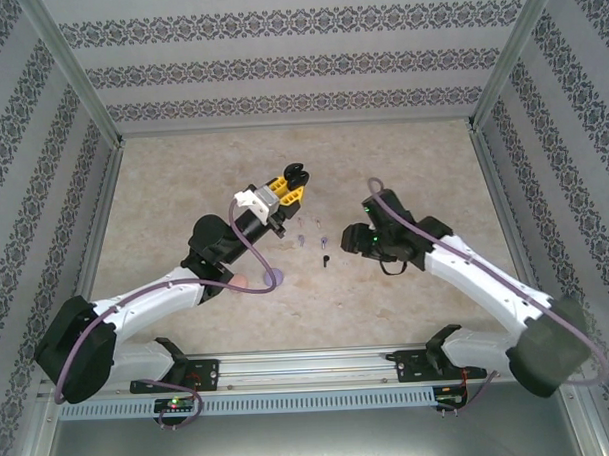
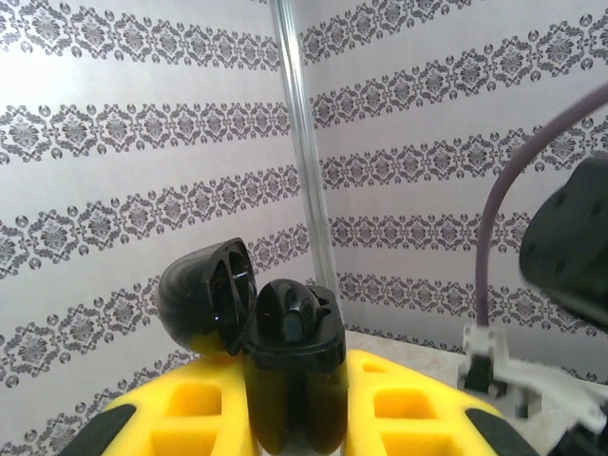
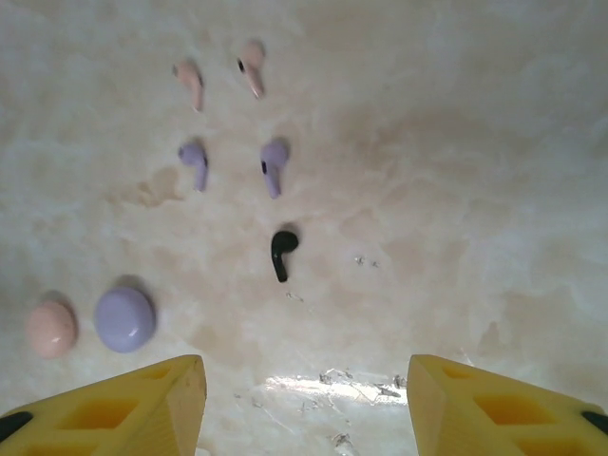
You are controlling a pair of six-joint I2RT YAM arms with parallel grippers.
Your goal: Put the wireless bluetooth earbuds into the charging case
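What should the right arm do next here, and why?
Probably lower the open right gripper onto the lone black earbud and close: it lies loose on the table, while the left gripper holds the black case with its lid open.

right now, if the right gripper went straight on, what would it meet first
Probably the bare table, just short of the black earbud; the right gripper is open and depth is unclear.

Five earbuds (image 3: pixel 282 255) — two discs (image 3: pixel 124 319) — one case (image 2: pixel 293 380)
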